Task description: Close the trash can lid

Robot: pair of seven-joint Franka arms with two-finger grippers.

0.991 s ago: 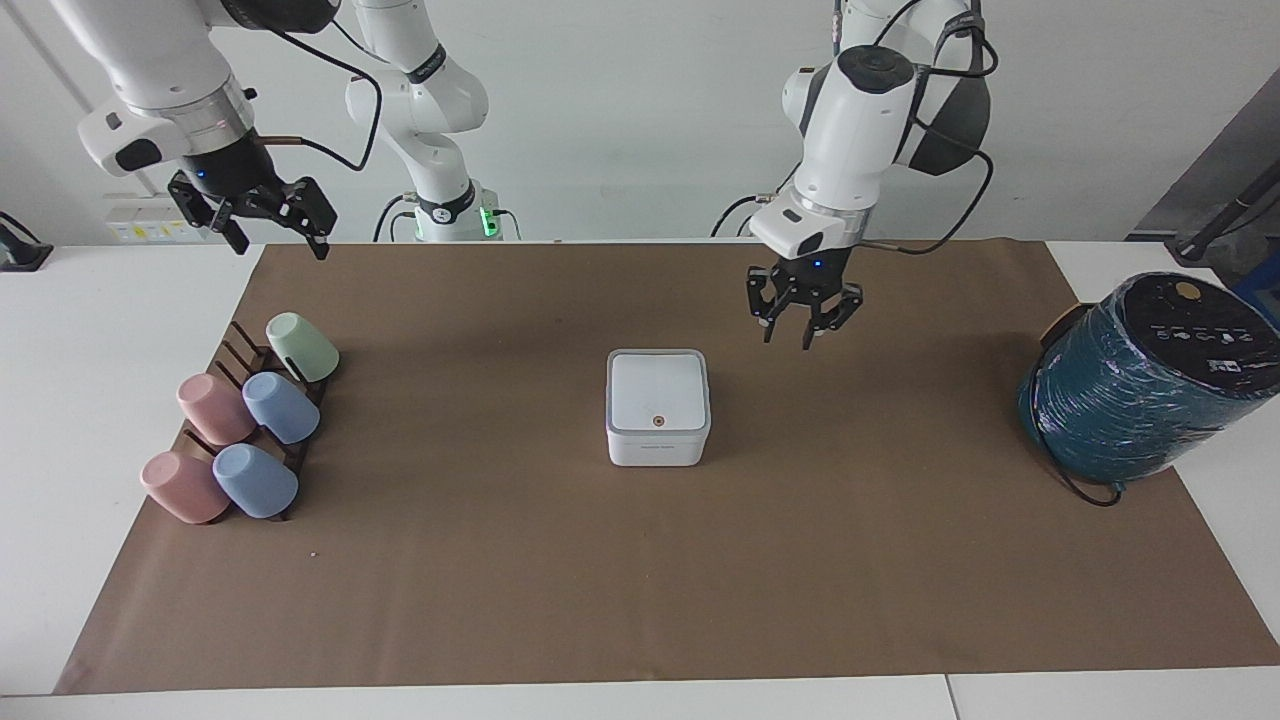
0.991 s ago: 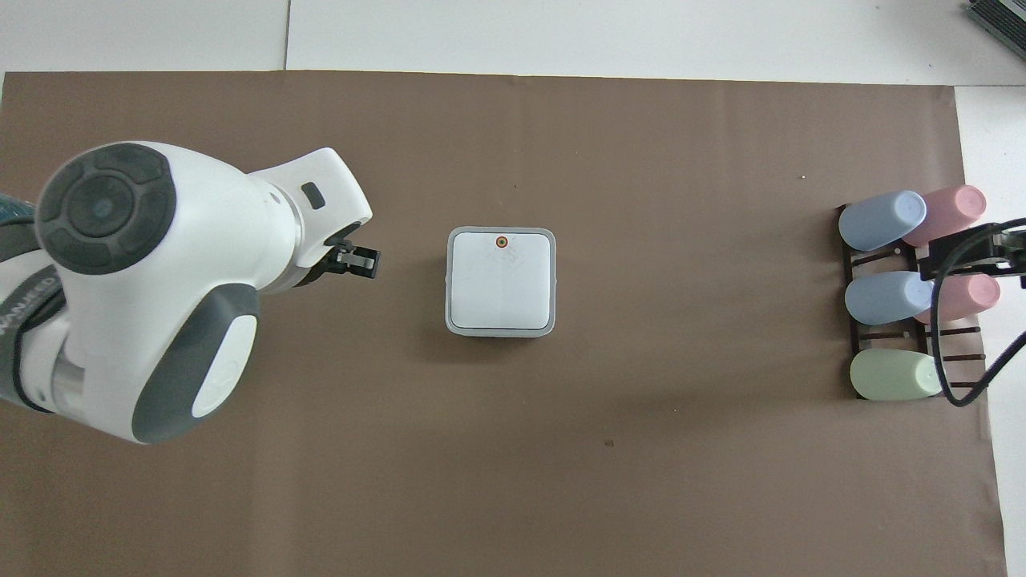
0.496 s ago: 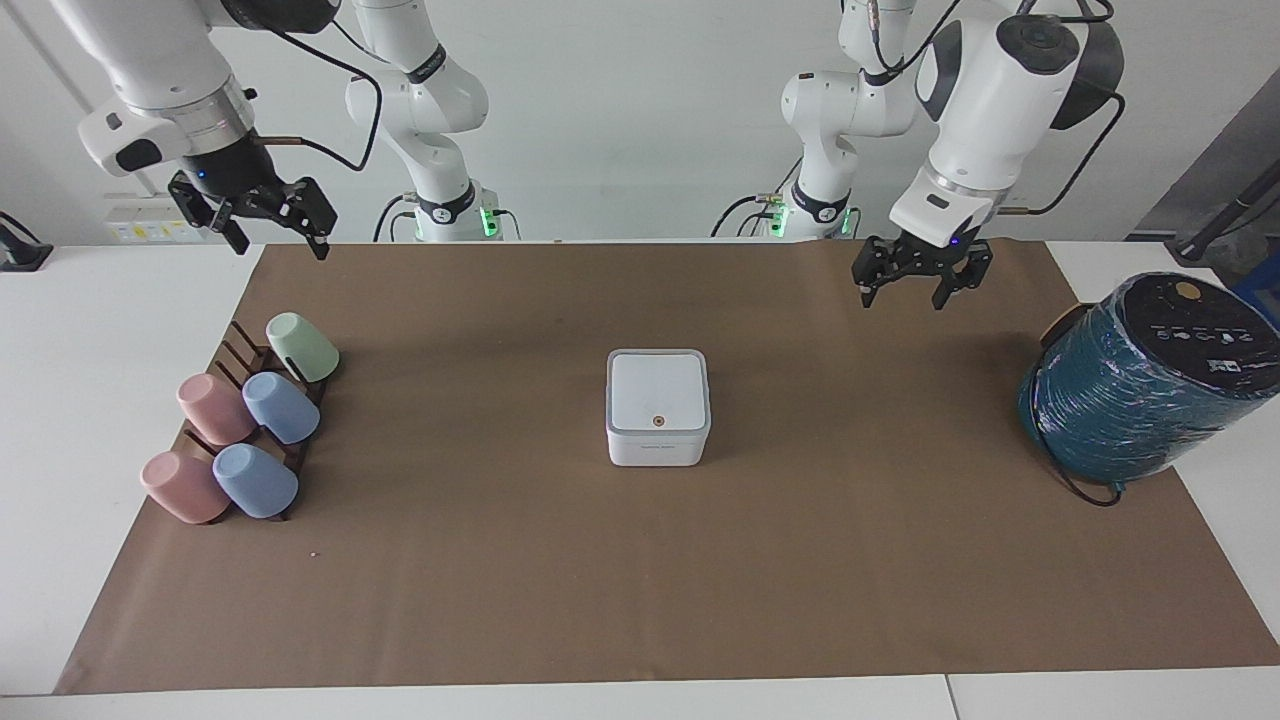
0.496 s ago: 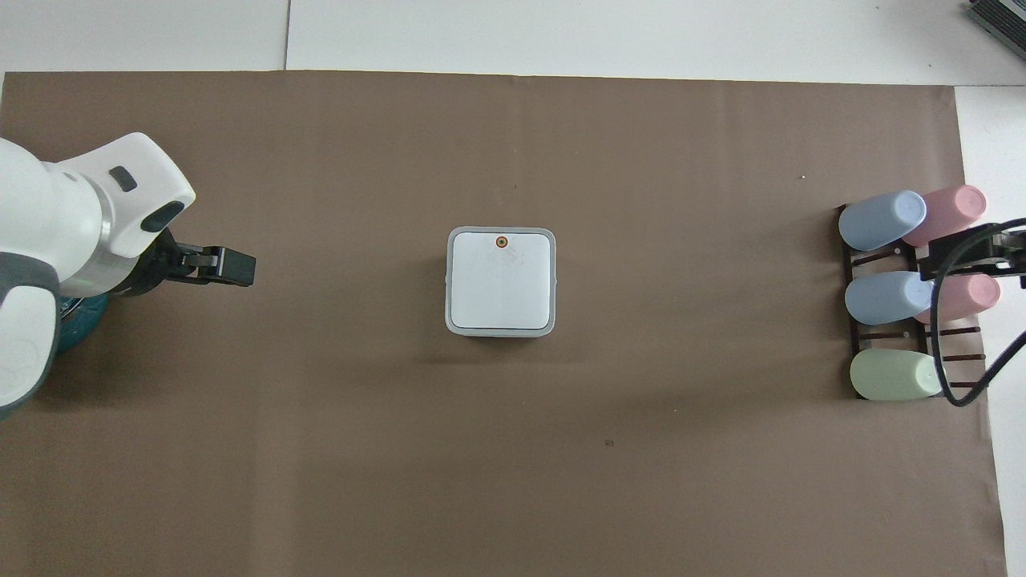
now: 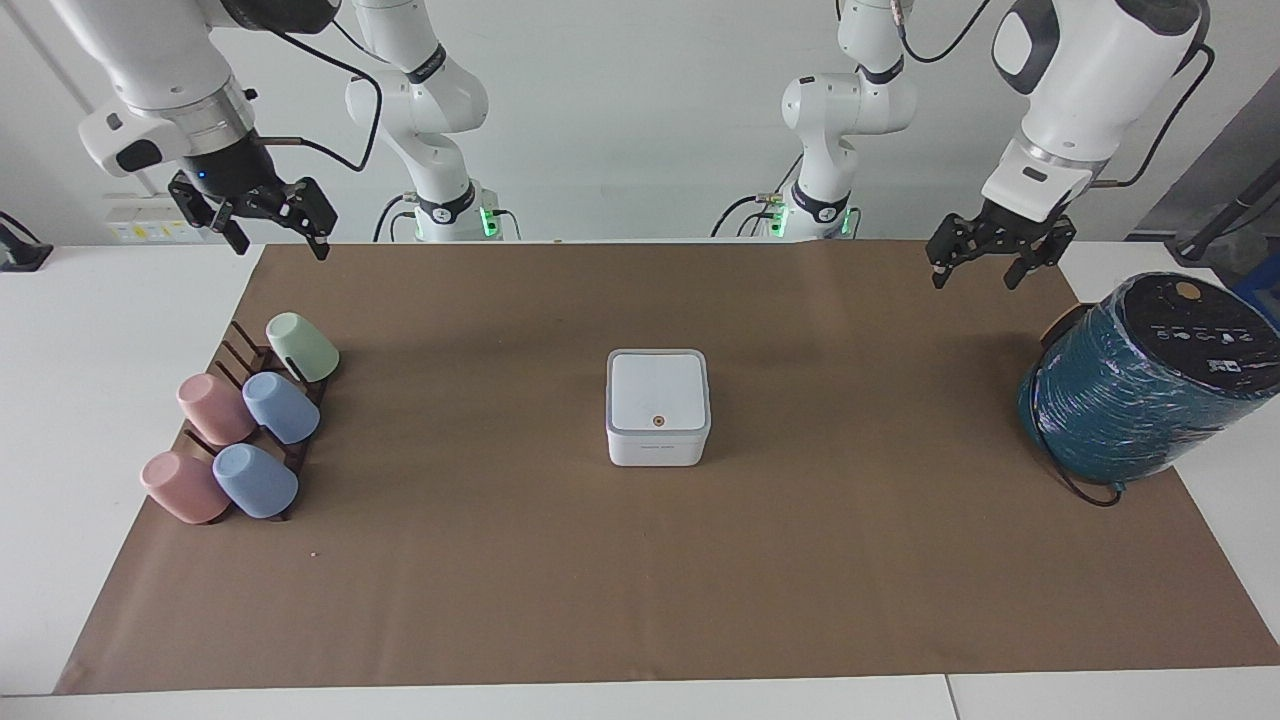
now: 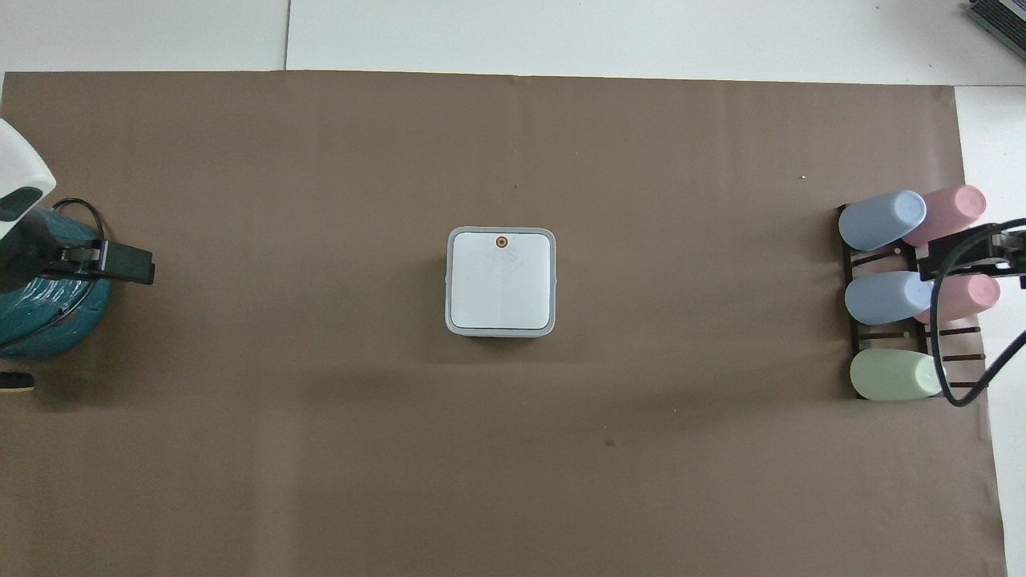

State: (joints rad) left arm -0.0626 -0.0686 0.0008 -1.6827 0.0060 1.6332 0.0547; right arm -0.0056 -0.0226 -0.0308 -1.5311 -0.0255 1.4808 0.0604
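The white cube-shaped trash can (image 5: 656, 447) stands in the middle of the brown mat; it also shows in the overhead view (image 6: 501, 330). Its lid (image 5: 656, 390) lies flat and shut on it, orange-brown dot up, as the overhead view (image 6: 501, 280) shows too. My left gripper (image 5: 975, 278) is open and empty, raised over the mat's edge beside the teal cylinder, well apart from the can; it also shows in the overhead view (image 6: 120, 264). My right gripper (image 5: 282, 248) is open and empty, waiting raised over the mat's corner near the cup rack.
A large teal wrapped cylinder (image 5: 1140, 385) sits at the left arm's end of the table. A dark rack with several pastel cups (image 5: 245, 430) sits at the right arm's end. A brown paper mat (image 5: 640, 580) covers the table.
My left gripper has drawn away from beside the trash can, up and toward the left arm's end of the table. The lid stays flat. The right arm has not moved.
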